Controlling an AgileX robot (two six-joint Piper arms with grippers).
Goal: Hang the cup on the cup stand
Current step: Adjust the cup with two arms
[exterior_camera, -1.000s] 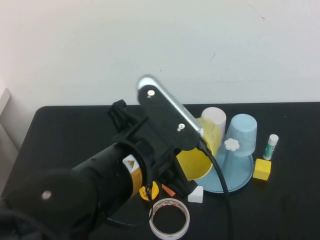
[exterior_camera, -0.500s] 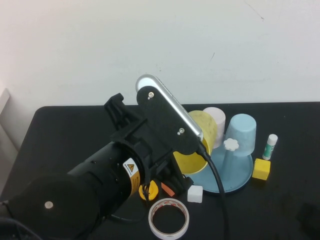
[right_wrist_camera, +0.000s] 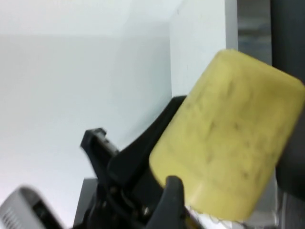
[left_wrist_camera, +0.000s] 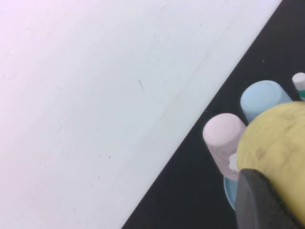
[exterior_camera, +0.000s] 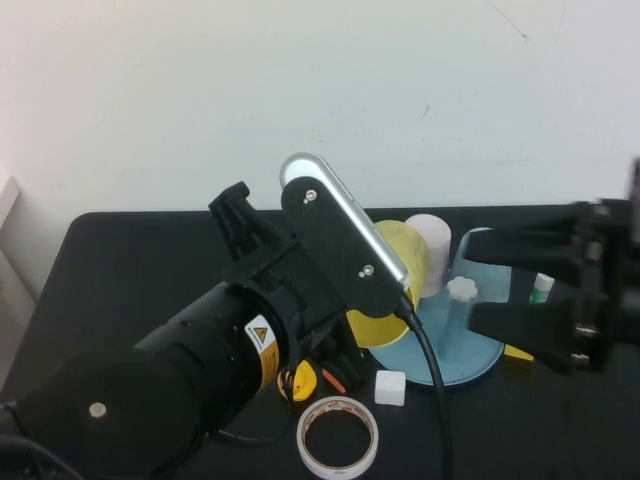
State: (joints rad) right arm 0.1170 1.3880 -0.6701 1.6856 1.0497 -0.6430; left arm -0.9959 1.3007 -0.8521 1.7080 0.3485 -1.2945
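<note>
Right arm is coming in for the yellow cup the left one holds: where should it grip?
Take the yellow cup by its tapered wall near the closed base, approaching from the robot's right. The left gripper holds the rim end, leaving the base end free and pointing up and back. The right gripper is open beside the cup stand, already facing it.

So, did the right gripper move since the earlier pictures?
Yes. The right gripper came in from the right edge, fingers open, reaching toward the cup stand. The left gripper holds the cup.
</note>
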